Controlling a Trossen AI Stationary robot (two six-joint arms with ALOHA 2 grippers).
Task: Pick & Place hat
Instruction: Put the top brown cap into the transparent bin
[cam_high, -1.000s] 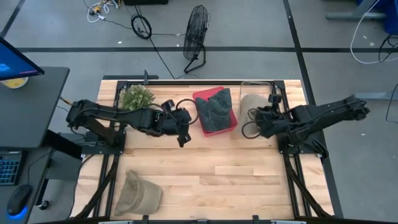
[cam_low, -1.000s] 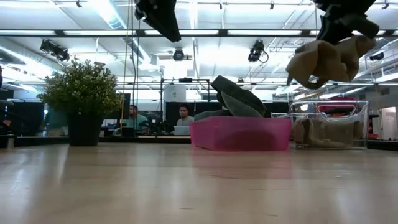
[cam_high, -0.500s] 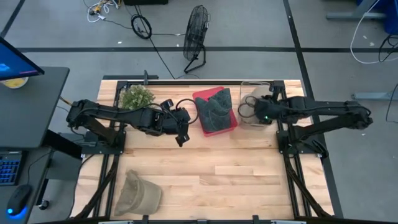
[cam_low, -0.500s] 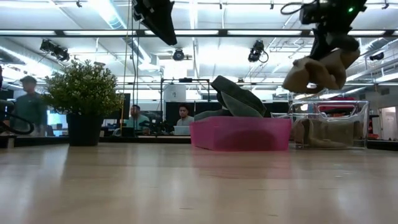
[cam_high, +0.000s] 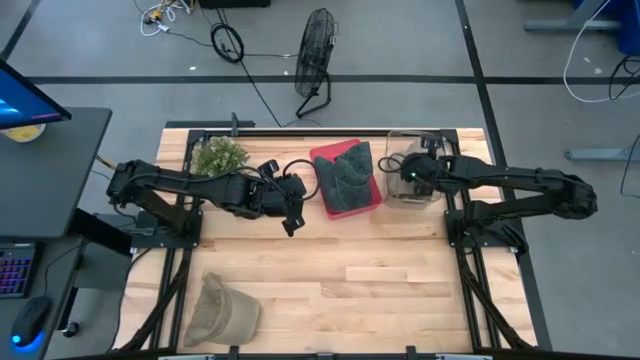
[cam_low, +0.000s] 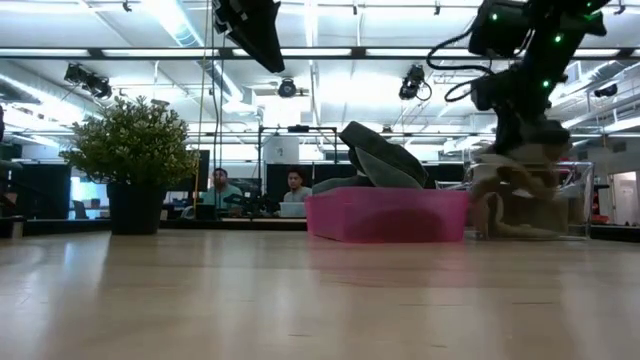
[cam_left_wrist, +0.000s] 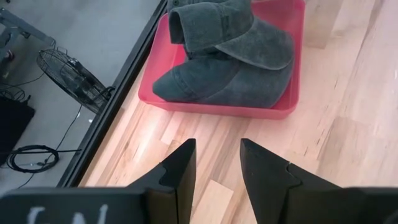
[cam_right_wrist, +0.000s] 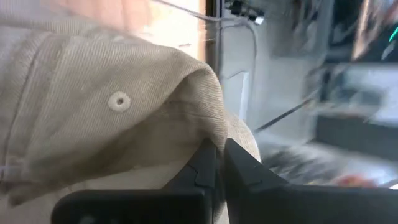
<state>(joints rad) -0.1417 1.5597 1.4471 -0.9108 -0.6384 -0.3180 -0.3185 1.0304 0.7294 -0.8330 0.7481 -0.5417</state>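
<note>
From above, the right tool (cam_high: 408, 172) is mostly lost over the clear bin (cam_high: 432, 135) at about one o'clock on the bench (cam_high: 330, 270); its wrist camera shows the fingers (cam_right_wrist: 208, 163) pinched shut on a fold of the tan hat (cam_right_wrist: 93, 118), which fills about the left half of that view and hides the bin's contents. From table height the hat (cam_low: 515, 180) sits at the bin's rim, blurred behind plastic. The left tool (cam_left_wrist: 216, 168) hangs open near the centre, just short of the pink tray (cam_left_wrist: 283, 109) of grey hats (cam_left_wrist: 230, 56). Another tan hat (cam_high: 222, 310) lies at seven o'clock. A plant (cam_high: 219, 155) stands at eleven; a fan (cam_high: 316, 50) stands on the floor beyond. People sit at desks behind.
</note>
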